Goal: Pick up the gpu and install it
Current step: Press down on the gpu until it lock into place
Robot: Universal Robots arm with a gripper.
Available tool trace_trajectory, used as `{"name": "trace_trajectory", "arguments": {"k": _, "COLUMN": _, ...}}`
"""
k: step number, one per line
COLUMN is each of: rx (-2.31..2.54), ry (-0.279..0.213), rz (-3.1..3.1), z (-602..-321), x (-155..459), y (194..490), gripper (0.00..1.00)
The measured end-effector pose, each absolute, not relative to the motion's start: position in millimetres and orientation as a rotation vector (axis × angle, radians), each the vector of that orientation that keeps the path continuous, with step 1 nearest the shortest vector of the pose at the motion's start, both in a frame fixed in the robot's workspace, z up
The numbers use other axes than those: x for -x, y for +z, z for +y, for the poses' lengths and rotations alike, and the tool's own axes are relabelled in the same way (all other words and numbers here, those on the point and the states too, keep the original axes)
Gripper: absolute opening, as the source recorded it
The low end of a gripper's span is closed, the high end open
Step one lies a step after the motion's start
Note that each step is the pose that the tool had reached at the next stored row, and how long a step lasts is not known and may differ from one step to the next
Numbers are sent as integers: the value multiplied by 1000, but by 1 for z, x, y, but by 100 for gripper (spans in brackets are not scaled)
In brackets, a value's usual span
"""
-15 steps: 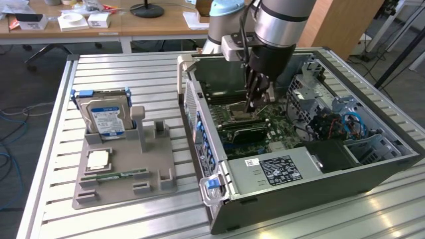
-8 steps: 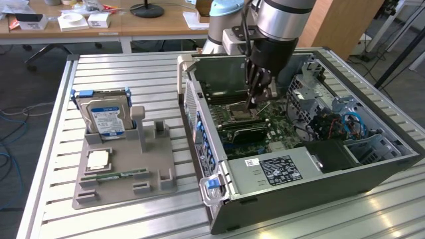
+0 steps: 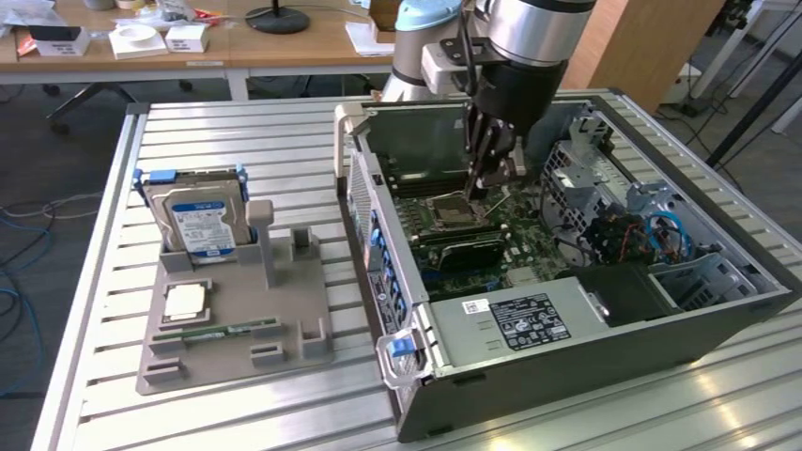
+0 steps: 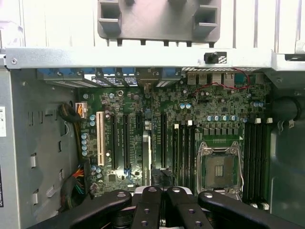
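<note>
The step in hand looks like the install itself, at or near seating. The open case (image 3: 626, 349) lies on the tabletop toward the exterior view's right, and the arm reaches down into it. The end effector (image 3: 482, 193) (image 4: 159, 192) hangs over the motherboard (image 4: 214, 114), just beside the CPU socket (image 3: 452, 209).

The gpu (image 3: 457, 246) is inside the case. In the exterior view it is a dark flat slab just past the socket, toward the near edge of the tabletop. In the wrist view it appears edge-on as a thin grey strip (image 4: 145, 157) along one of the long expansion slots. It seems to stand in that slot, though how deep is unclear.

The end effector is shut on nothing, not clenched on the card.

The tray (image 3: 225, 365), toward the exterior view's left, holds the hard drive (image 3: 201, 221) and the RAM stick (image 3: 225, 331).

As I judge it, this stage calls for straight downward pressure, the card square to the slot and its bracket lined up with the case's rear wall.
</note>
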State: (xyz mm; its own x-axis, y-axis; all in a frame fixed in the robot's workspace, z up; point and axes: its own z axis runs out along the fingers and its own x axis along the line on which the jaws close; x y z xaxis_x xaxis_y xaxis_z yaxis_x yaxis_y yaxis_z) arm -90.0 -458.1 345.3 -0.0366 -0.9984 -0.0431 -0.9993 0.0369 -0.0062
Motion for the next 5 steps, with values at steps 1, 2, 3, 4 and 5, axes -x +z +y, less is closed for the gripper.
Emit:
{"name": "trace_trajectory", "arguments": {"k": 1, "rx": 2156, "ry": 39, "rz": 2236, "z": -458, "x": 90, "y": 345, "gripper": 10}}
{"name": "trace_trajectory", "arguments": {"k": 2, "rx": 2156, "ry": 39, "rz": 2236, "z": -458, "x": 90, "y": 345, "gripper": 10}}
{"name": "trace_trajectory", "arguments": {"k": 3, "rx": 2156, "ry": 39, "rz": 2236, "z": -458, "x": 90, "y": 345, "gripper": 10}}
{"name": "trace_trajectory", "arguments": {"k": 4, "rx": 2156, "ry": 39, "rz": 2237, "z": -458, "x": 90, "y": 345, "gripper": 10}}
{"name": "trace_trajectory", "arguments": {"k": 5, "rx": 2156, "ry": 39, "rz": 2236, "z": -458, "x": 90, "y": 345, "gripper": 10}}
